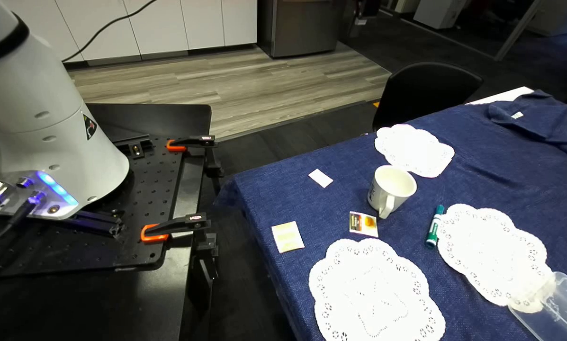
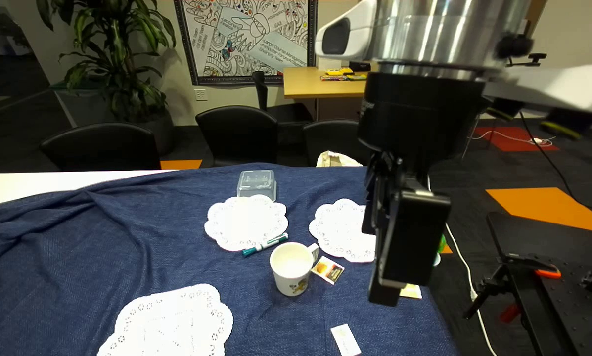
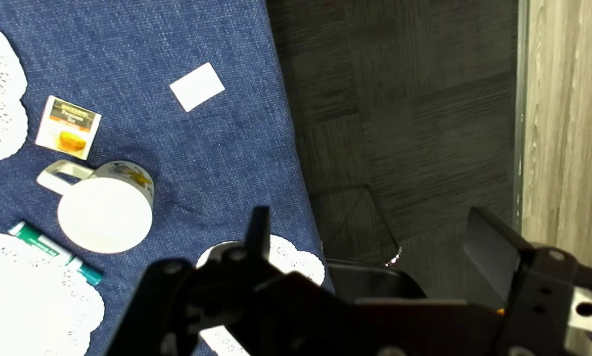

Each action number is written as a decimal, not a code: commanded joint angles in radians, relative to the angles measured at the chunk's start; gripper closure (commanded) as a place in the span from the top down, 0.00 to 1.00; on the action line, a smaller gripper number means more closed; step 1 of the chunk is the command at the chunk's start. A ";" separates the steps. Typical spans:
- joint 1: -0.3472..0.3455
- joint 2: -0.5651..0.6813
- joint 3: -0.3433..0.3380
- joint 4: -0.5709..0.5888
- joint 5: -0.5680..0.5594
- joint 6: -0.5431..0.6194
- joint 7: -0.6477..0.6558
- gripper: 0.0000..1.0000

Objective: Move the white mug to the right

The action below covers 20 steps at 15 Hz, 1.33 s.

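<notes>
The white mug [image 1: 388,190] stands upright on the blue cloth, with a side handle and a small printed picture. It also shows in an exterior view [image 2: 291,269] and at the left of the wrist view [image 3: 107,210]. The mug looks empty in both exterior views. My gripper [image 3: 367,217] is open with nothing between its fingers, which are wide apart. In an exterior view the gripper [image 2: 379,262] hangs to the right of the mug in the picture, apart from it. In the wrist view the mug lies left of both fingers.
White lace doilies [image 1: 373,293] lie around the mug. A green marker [image 1: 435,226], a tea packet [image 1: 364,224], a white paper piece [image 1: 320,178] and a yellow packet [image 1: 288,236] lie near it. A clear plastic container [image 2: 257,184] and black chairs [image 2: 237,131] stand beyond.
</notes>
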 commanded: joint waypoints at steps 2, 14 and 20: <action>-0.046 0.136 -0.009 0.083 -0.099 0.044 -0.065 1.00; -0.125 0.396 0.002 0.148 -0.182 0.238 -0.153 1.00; -0.144 0.447 0.014 0.199 -0.162 0.236 -0.182 1.00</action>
